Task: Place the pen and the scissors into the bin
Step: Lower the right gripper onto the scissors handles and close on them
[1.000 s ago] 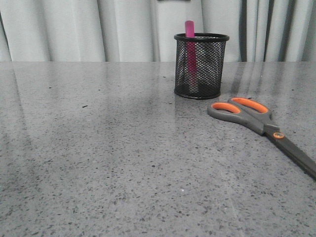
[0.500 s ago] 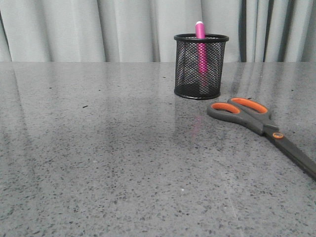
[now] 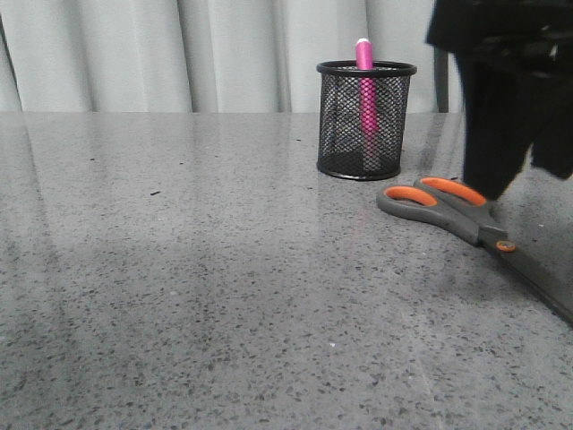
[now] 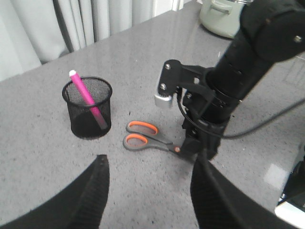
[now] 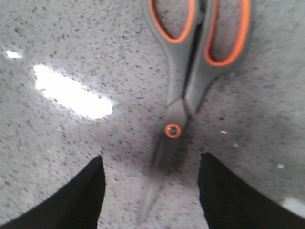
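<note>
Grey speckled table (image 3: 197, 296). Black mesh cup (image 3: 364, 121) stands on it; scissors (image 3: 466, 219) lie flat at the cup's 4 o'clock, apart.

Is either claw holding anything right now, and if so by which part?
Nothing is held. The right claw is open above the scissors, straddling the blades just past the pivot, not gripping. The left claw is open and empty.

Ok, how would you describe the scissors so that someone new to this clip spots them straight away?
Find the black mesh cup standing on the grey speckled table with a pink pen in it. The scissors lie flat just right of and nearer than it, under the right gripper. Their orange-lined grey handles set them apart.
</note>
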You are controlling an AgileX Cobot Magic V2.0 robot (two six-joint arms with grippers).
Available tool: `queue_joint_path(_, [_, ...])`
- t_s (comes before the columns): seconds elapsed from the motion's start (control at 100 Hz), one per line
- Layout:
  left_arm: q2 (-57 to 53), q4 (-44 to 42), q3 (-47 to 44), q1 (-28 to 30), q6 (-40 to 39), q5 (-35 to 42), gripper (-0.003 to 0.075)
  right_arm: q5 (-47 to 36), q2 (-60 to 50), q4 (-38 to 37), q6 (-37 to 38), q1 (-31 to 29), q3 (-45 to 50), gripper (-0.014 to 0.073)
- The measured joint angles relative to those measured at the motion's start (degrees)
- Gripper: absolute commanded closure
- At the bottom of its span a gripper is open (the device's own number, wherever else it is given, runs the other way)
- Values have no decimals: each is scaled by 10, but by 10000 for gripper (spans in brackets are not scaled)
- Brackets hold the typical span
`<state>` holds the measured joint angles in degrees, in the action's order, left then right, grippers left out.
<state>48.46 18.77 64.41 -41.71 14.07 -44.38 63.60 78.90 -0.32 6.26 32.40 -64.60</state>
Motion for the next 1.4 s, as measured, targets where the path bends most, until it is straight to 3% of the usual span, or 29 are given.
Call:
queue_joint_path(0.35, [-99,10,-33,0,-34,-8,374,-44,42,25,20,-32,-1,204])
queue_joint_path(0.74, [-126,53,-34,0,-35,-68,374,-29,107,25,49,-32,-1,204])
queue_joint_path(1.18, [-136,55,-34,0,-35,-55,374,-53,119,-64,78,-32,-9,204])
queue_joint_path(1.4, [-136,55,-34,0,-36,-29,374,-61,140,-70,78,-37,-16,209])
